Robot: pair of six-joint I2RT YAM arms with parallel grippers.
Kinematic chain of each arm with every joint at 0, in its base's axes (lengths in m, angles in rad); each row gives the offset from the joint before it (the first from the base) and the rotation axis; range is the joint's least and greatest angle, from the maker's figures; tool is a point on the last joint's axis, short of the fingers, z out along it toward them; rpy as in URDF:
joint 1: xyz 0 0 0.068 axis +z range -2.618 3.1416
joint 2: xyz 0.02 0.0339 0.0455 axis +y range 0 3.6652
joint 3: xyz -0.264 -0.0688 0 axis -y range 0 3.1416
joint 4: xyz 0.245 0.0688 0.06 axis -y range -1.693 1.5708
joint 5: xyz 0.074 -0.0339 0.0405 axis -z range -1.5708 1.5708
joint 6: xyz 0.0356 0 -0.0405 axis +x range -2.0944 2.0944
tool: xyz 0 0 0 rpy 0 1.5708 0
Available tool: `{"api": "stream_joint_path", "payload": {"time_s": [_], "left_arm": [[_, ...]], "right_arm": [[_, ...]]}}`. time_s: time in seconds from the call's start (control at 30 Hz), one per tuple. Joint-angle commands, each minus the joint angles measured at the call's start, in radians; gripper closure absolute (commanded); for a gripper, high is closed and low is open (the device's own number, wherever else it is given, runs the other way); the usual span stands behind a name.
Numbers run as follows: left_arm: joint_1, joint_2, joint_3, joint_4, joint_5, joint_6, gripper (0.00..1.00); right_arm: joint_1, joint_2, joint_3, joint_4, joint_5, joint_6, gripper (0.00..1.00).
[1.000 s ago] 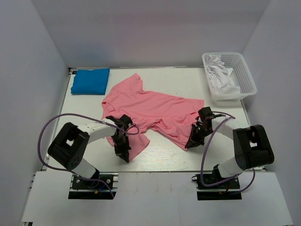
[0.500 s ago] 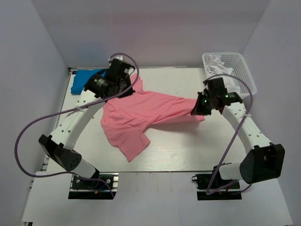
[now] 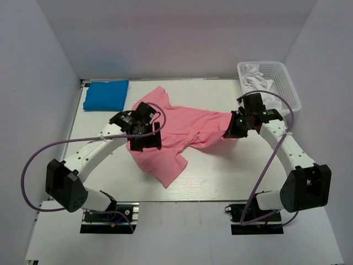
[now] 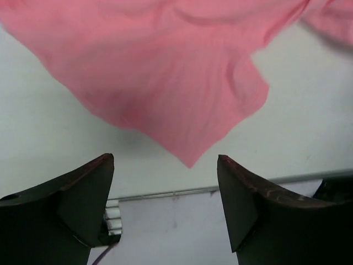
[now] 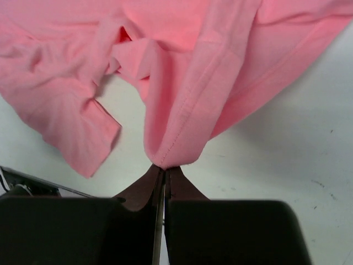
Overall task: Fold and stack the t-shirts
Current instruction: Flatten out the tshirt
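1. Pink cotton t-shirt (image 3: 182, 127) lies rumpled at the centre of the white desk (image 3: 231, 176).
2. Right tool (image 5: 164, 172) grips a hem fold; left tool (image 4: 165, 187) hovers released above.
3. Left should pinch the opposite edge, then both stretch it flat.

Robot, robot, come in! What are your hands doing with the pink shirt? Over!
Left gripper open, over pink shirt. Right gripper shut on its edge. Shirt rumpled, not folded. Nothing blocking.

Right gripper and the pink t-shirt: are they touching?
Touching. Right wrist view shows the right gripper pinched shut on a fold of the pink t-shirt.
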State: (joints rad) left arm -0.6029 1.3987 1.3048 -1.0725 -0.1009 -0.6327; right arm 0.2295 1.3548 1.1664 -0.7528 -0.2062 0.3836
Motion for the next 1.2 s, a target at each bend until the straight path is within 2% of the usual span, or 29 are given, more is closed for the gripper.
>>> {"api": "stream_joint_path", "payload": {"time_s": [0.0, 0.03, 0.1, 0.23, 0.4, 0.47, 0.57, 0.8, 0.87, 1.03, 1.17], "left_arm": [[-0.020, -0.020, -0.145, 0.118, 0.287, -0.011, 0.15], [-0.040, -0.020, -0.221, 0.156, 0.334, -0.022, 0.15], [-0.084, -0.009, -0.269, 0.204, 0.378, -0.067, 0.15], [-0.164, -0.009, -0.358, 0.262, 0.340, -0.157, 0.15], [-0.271, 0.118, -0.313, 0.310, 0.273, -0.237, 0.18], [-0.294, 0.195, -0.289, 0.270, 0.197, -0.266, 0.20], [-0.308, 0.259, -0.315, 0.249, 0.153, -0.304, 0.21], [-0.319, 0.240, -0.344, 0.267, 0.083, -0.369, 0.22], [-0.319, 0.253, -0.345, 0.267, 0.082, -0.369, 0.25], [-0.342, 0.310, -0.335, 0.258, 0.095, -0.369, 0.43], [-0.353, 0.342, -0.357, 0.240, 0.109, -0.369, 0.72]], "right_arm": [[-0.002, -0.043, -0.050, 0.038, -0.050, -0.011, 1.00], [-0.002, -0.046, -0.066, 0.044, -0.052, -0.011, 1.00], [-0.001, -0.045, -0.077, 0.046, -0.062, -0.008, 1.00], [-0.001, -0.040, -0.120, 0.055, -0.078, -0.005, 1.00], [-0.004, -0.052, -0.137, 0.052, -0.082, -0.011, 1.00], [-0.004, -0.063, -0.142, 0.047, -0.073, -0.009, 1.00], [-0.004, -0.077, -0.142, 0.032, -0.067, -0.017, 1.00], [-0.007, -0.106, -0.154, 0.023, -0.036, -0.029, 1.00], [-0.007, -0.102, -0.157, 0.023, -0.042, -0.035, 1.00], [-0.013, -0.092, -0.159, 0.023, -0.041, -0.029, 1.00], [-0.018, -0.105, -0.169, 0.032, -0.029, -0.023, 1.00]]}}
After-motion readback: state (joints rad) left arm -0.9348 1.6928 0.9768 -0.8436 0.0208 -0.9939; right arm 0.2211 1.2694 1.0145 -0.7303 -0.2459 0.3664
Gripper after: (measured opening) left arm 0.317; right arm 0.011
